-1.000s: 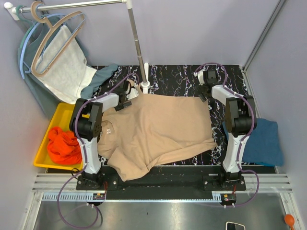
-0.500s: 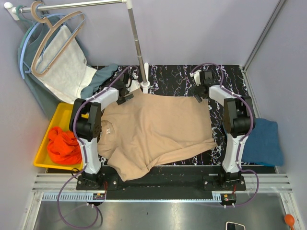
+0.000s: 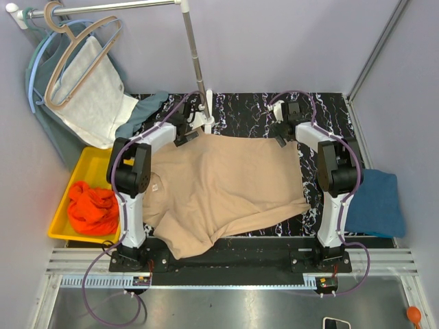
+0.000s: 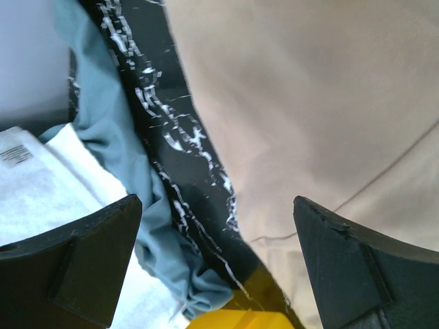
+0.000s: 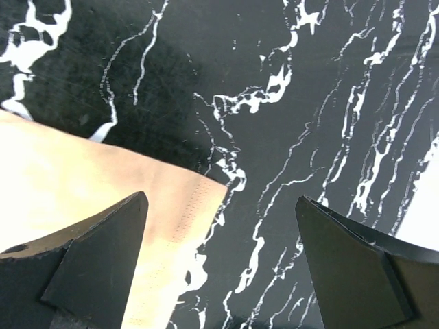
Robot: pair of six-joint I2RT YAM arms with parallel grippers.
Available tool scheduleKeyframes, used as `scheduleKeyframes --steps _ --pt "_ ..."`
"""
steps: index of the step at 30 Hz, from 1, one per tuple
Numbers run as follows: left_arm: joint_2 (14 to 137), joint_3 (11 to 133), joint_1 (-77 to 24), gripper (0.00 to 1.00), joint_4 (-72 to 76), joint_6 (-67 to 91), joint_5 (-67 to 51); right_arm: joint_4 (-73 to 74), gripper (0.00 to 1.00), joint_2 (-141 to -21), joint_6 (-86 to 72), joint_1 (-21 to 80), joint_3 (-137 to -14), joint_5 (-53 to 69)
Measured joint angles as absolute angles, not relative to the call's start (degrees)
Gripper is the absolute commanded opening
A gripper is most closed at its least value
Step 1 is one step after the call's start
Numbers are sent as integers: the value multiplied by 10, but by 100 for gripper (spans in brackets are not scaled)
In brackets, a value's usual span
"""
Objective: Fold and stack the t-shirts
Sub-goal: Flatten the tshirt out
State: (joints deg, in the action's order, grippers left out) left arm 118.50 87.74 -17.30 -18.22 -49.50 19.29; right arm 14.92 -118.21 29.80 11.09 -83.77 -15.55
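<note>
- The left fingers (image 4: pixel 75 267) stand wide apart, holding nothing, over the 11 o'clock corner of the beige t-shirt (image 3: pixel 226 181).
- The right fingers (image 5: pixel 89 260) are likewise spread and empty over its 1 o'clock corner; whether they touch the cloth, I can't quite tell.
- The beige t-shirt lies spread across the black marbled table (image 3: pixel 254 110).
- At 9 o'clock the orange-red t-shirt (image 3: pixel 90 209) sits crumpled in a yellow bin (image 3: pixel 86 161).
- At 3 o'clock the teal-blue t-shirt (image 3: pixel 377 202) lies folded beside the table.

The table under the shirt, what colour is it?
Black table with white marble veins, clearest in the right wrist view.
</note>
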Motion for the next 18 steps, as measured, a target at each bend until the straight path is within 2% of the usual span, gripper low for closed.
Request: scheduleKeyframes --steps 18 --pt "1248 891 -170 99 -138 -541 202 99 97 -1221 343 111 -851 -200"
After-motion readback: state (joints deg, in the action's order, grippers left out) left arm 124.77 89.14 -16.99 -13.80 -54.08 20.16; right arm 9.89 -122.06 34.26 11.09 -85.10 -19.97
